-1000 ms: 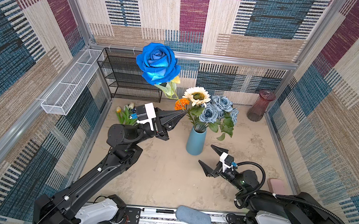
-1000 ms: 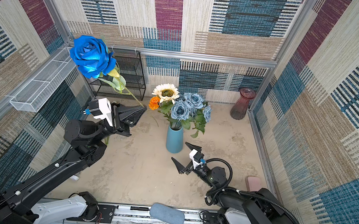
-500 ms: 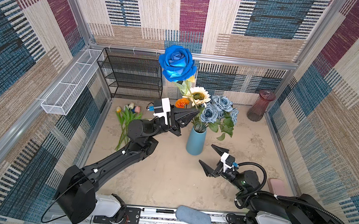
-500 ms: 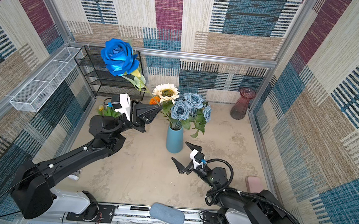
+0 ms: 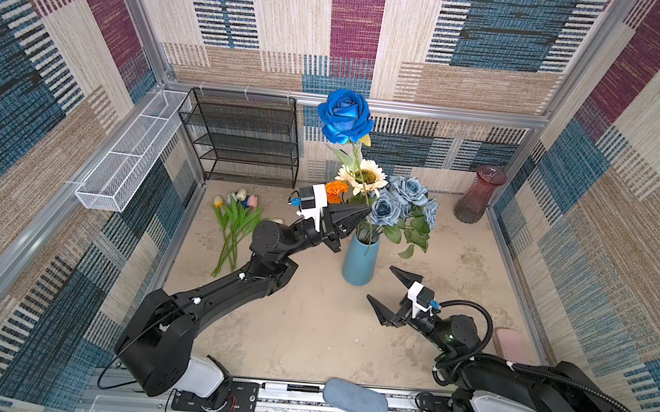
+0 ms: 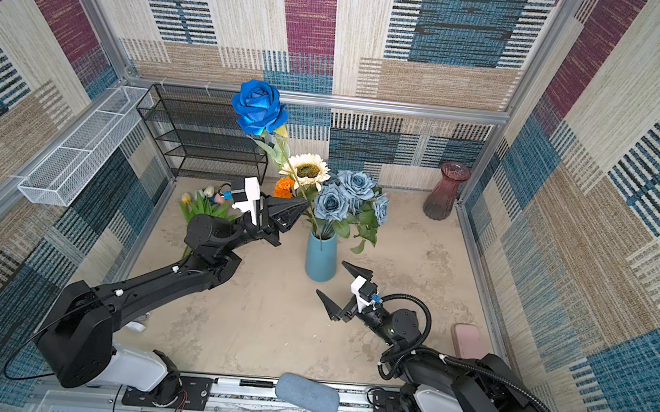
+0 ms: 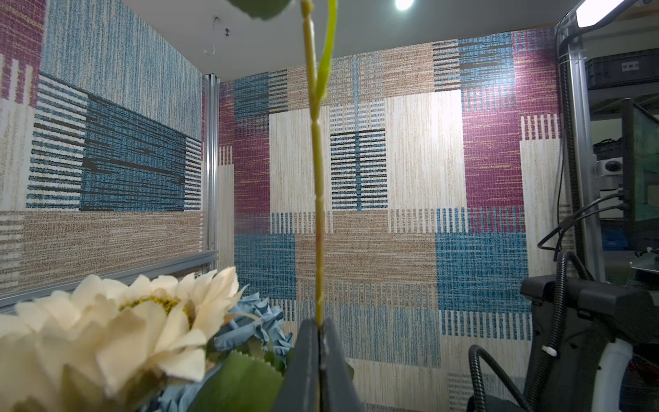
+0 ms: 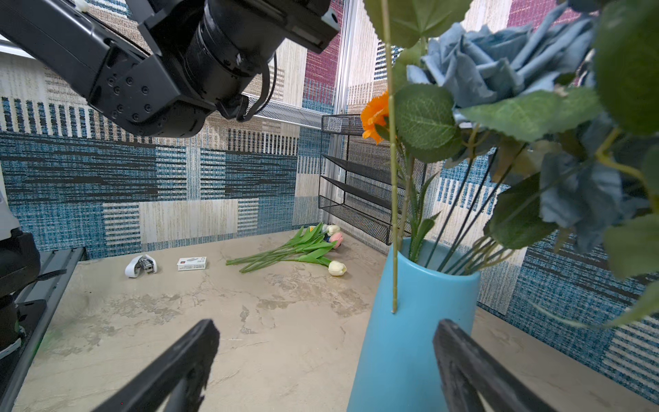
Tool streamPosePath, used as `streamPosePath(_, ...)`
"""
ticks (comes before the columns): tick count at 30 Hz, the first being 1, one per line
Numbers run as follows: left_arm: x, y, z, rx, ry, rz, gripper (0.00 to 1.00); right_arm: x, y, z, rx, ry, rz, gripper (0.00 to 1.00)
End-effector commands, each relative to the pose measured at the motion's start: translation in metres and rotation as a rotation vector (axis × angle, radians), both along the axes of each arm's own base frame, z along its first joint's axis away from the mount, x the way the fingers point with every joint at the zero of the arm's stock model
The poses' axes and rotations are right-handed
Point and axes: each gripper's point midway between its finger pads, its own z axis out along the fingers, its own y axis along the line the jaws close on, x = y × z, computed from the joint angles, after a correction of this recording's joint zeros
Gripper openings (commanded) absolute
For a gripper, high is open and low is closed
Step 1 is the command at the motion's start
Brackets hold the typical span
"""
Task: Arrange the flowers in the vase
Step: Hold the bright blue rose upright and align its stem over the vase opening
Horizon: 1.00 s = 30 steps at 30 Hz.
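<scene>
Where the bench (image 5: 307,330) carries the vase (image 5: 359,262), bouquet (image 5: 399,206) inside, tulips (image 5: 234,222) lie well apart at its left. My left fingers (image 5: 363,210), closed, pinch the blue rose (image 5: 345,116) upright by its stem, whose end hangs outside the vase wall below the rim. My right fingers (image 5: 404,276) stand wide and empty nearby.

Black rack (image 5: 239,139); pink case (image 5: 508,345), perhaps

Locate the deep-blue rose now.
In both top views the deep-blue rose stands upright, bloom high over the sunflower, stem pinched in the left gripper; its lower end hangs outside the blue vase, by its wall.
</scene>
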Motion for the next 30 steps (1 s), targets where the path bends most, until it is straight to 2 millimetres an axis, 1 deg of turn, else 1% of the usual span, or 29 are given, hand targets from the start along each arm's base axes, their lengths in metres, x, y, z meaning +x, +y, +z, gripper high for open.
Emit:
streamPosePath(1, -0.011, 0.008, 0.021, -0.050, -0.086, 0.008, 0.00, -0.001, 0.001, 0.002, 0.007, -0.008, 0.008, 0.97)
streamPosePath(8, -0.021, 0.013, 0.038, -0.061, -0.113, 0.000, 0.00, 0.000, 0.002, 0.001, 0.004, -0.002, 0.012, 0.97)
streamPosePath(15, -0.024, 0.015, 0.039, -0.043, -0.127, 0.017, 0.00, 0.000, 0.003, 0.001, 0.001, -0.004, 0.015, 0.97)
streamPosePath(20, -0.015, 0.011, 0.028, -0.007, -0.112, 0.052, 0.00, 0.000, 0.005, 0.000, -0.001, -0.001, 0.023, 0.97)
streamPosePath(27, 0.003, 0.003, 0.002, 0.016, -0.062, 0.081, 0.00, 0.000, 0.004, 0.000, -0.004, -0.001, 0.020, 0.97)
streamPosePath(30, 0.003, 0.005, 0.000, 0.000, -0.055, 0.077, 0.00, 0.000, 0.004, 0.000, -0.005, -0.003, 0.017, 0.97)
